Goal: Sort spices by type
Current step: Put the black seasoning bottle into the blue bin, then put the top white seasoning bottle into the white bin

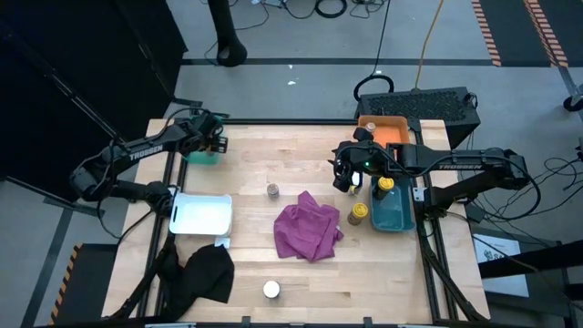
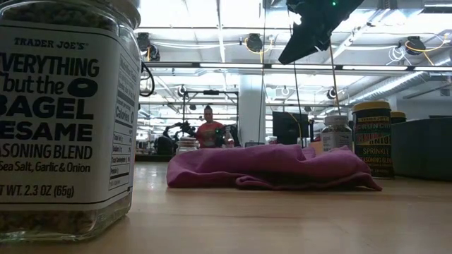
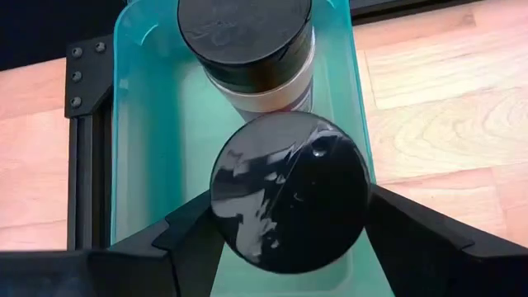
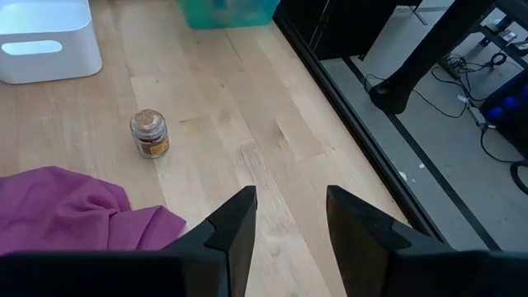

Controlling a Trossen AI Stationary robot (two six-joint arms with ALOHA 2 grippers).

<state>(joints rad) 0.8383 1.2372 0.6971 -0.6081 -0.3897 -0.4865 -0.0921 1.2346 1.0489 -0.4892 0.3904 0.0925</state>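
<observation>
My left gripper [image 1: 208,143] hangs over the teal tray [image 1: 200,158] at the table's far left. Its fingers stand apart on either side of a black-lidded spice jar [image 3: 289,191] that stands upright in the tray. A second black-lidded jar [image 3: 247,41] stands just beyond it. My right gripper [image 4: 290,216] is open with nothing between its fingers, up in the air [image 1: 344,178] near the blue tray [image 1: 393,214]. Loose jars stand on the table: a brown-lidded one [image 1: 272,190], a yellow-lidded one [image 1: 357,213] and a white-lidded one [image 1: 271,290]. My left gripper reaches down steeply into the teal tray, one finger [image 3: 191,235] on each side of the black-lidded jar. The wide lid [image 3: 289,247] hides the jar's sides. Whether the fingers touch it, I cannot tell.
A magenta cloth [image 1: 308,228] lies crumpled mid-table. A white tray [image 1: 200,215] and a black cloth [image 1: 205,273] are at the near left. The blue tray holds a yellow-lidded jar [image 1: 386,186]; an orange tray [image 1: 393,132] sits behind it. A person [image 2: 210,130] sits far behind the table.
</observation>
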